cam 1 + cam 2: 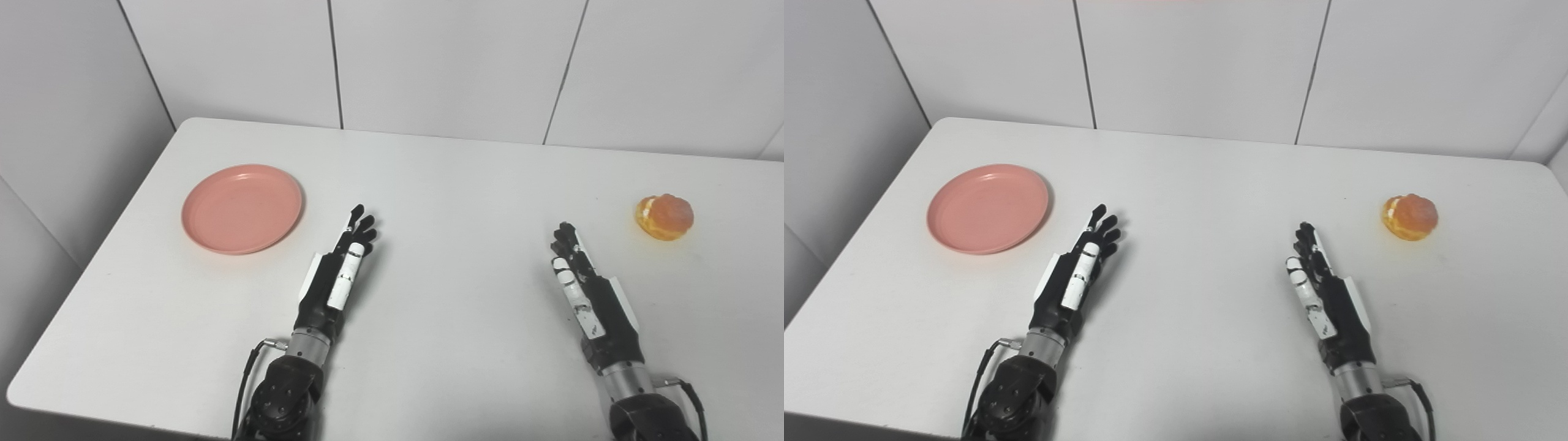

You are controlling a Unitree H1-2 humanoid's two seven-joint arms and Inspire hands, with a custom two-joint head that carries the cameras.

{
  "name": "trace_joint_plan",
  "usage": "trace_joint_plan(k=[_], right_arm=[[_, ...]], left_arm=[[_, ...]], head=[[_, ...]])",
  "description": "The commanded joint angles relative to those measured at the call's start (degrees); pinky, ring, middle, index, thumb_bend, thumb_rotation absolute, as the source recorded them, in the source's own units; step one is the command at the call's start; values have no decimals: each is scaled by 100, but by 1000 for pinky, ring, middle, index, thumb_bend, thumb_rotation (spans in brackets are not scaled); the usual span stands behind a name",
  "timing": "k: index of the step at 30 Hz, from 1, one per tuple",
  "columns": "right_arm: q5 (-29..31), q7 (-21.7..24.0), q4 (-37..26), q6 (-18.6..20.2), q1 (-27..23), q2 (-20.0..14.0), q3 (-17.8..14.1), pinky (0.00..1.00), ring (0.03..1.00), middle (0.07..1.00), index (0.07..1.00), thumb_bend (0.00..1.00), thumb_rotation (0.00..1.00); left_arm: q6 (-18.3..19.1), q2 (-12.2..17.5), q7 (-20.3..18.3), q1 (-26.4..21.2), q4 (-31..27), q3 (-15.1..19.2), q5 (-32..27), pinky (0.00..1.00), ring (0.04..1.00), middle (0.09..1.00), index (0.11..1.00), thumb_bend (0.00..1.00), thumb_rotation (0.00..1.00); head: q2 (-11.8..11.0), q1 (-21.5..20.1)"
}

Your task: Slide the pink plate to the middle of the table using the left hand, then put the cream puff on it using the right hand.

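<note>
A round pink plate [242, 208] lies empty on the left part of the white table [453, 184]. A golden cream puff [665, 217] sits near the table's right edge. My left hand [340, 269] lies over the table just right of the plate and apart from it, fingers stretched out and empty. My right hand [582, 285] lies left of and nearer than the cream puff, apart from it, fingers stretched out and empty. Both also show in the right eye view: left hand [1078, 272], right hand [1322, 288].
The table stands against white panelled walls [453, 61] at the back and on the left. Its left edge runs close to the plate; its front edge is near my wrists.
</note>
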Motion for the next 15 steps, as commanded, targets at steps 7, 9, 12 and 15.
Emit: trace_joint_plan(k=[7, 9, 12, 15], right_arm=[[190, 203, 781, -647, 182, -119, -87, 1000, 1000, 1000, 1000, 255, 865], [151, 171, 805, -649, 172, -131, -93, 1000, 1000, 1000, 1000, 242, 881], [165, 190, 840, -667, 163, -146, -108, 1000, 1000, 1000, 1000, 255, 885], [166, 187, 780, -635, 183, -147, -113, 1000, 1000, 1000, 1000, 249, 884]], left_arm=[[-297, -250, 212, 230, 916, -171, 308, 930, 934, 954, 963, 388, 1000], [-299, -277, 229, 199, 988, -195, 360, 937, 938, 958, 964, 404, 1000], [-337, -298, 240, 169, 1064, -210, 398, 940, 941, 961, 966, 419, 1000], [-355, -311, 247, 155, 1100, -220, 420, 942, 943, 963, 968, 433, 1000]], head=[[-318, 441], [-357, 490], [-378, 520], [-365, 529]])
